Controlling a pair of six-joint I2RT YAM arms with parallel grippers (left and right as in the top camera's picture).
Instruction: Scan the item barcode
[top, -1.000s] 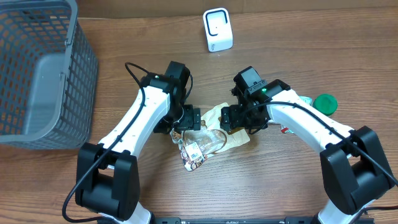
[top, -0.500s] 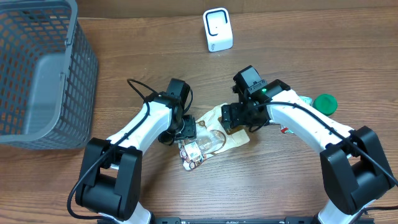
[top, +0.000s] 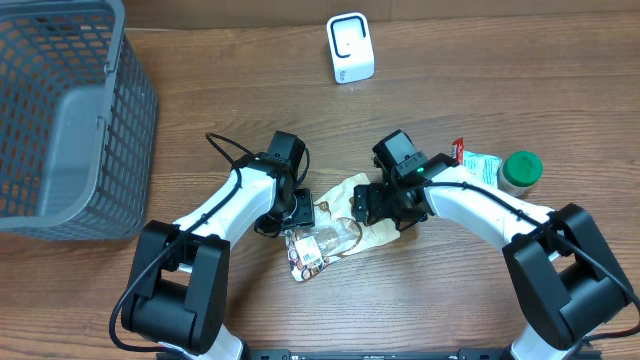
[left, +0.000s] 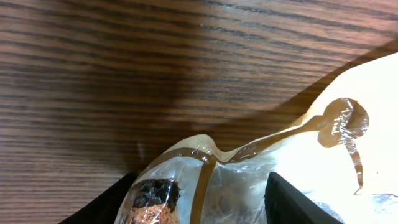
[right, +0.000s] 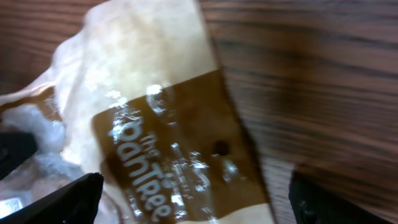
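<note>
Overhead view shows the snack bag (top: 340, 235) lying flat on the wooden table (top: 450, 300), about in the middle, between the two arms. It is a clear and beige packet with a brown band and a small white label at its lower left end.

At the bag's left edge is the left gripper (top: 300, 212). In the left wrist view its dark fingers (left: 109, 202) stand about half apart, with a crinkled corner of the bag between them. I cannot tell if they really press on the plastic.

At the bag's upper right end is the right gripper (top: 368, 205). In the right wrist view its fingers (right: 68, 199) are spread wide, and the printed brown band lies below them. It holds nothing.

The white scanner (top: 350, 47) stands near the far edge of the table, well apart from the bag. A grey basket (top: 130, 130) sits at the far left. A green-lidded jar (top: 520, 168) and a small packet (top: 477, 163) lie at the right.
</note>
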